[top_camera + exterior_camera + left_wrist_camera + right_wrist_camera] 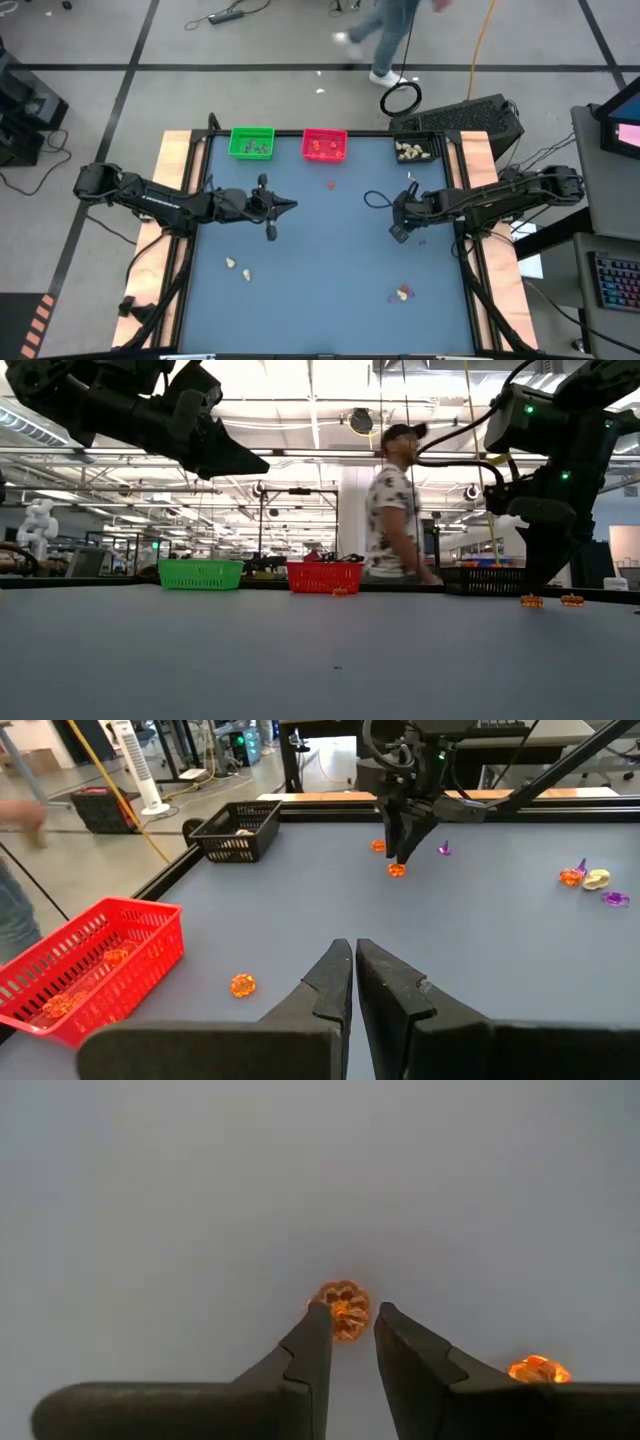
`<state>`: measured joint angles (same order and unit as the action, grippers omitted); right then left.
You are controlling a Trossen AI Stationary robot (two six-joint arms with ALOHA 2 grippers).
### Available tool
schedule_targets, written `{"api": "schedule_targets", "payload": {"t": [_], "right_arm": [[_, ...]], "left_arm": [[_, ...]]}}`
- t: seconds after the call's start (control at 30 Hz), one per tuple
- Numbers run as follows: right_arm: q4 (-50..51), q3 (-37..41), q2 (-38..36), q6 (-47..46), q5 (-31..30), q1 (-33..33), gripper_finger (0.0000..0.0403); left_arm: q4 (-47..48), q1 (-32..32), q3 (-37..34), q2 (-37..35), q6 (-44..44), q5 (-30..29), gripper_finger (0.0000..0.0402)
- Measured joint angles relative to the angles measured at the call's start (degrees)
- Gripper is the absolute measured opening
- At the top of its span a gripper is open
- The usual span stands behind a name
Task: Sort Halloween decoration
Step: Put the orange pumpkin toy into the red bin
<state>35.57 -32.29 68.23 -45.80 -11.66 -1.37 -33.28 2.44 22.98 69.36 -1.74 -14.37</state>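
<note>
Sorting looks maybe halfway done. At the 12 o'clock edge of the table [330,270] the green tray [251,142], red tray [324,145] and black tray [418,149] each already have a few trinkets in them.

Still loose: an orange one [331,184] just below the red tray, two cream ones [238,267] toward 8 o'clock, a small mixed cluster [402,293] toward 5 o'clock, plus a purple bit [443,848] and two orange pumpkins by the right gripper [398,232].

That right gripper sits around 3 o'clock, pointing down, jaws partly open with an orange pumpkin [342,1309] right at their tips. It isn't squeezed yet, so probably about to be grabbed. The second pumpkin [538,1370] lies just beside it.

The left gripper [272,224] hangs above the table around 9 o'clock, jaws practically closed and holding nothing.
</note>
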Motion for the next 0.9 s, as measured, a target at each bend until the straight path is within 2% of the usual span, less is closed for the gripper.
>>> {"api": "schedule_targets", "payload": {"t": [0.3, 0.67, 0.9], "right_arm": [[-1.6, 0.0, 1.2, 0.4, -0.1, 0.0, 0.0073], [-3.4, -0.1, 4.4, 1.8, 0.3, 0.0, 0.0005], [-6.8, 0.0, 4.3, 5.9, 0.4, -1.3, 0.0001]], "left_arm": [[0.2, 0.0, 0.0, 0.0, 0.1, 0.0, 0.0026], [0.9, 0.0, 0.0, 0.0, 0.6, 0.3, 0.0026], [0.9, 0.0, 0.0, 0.0, 2.6, 0.4, 0.0026]]}}
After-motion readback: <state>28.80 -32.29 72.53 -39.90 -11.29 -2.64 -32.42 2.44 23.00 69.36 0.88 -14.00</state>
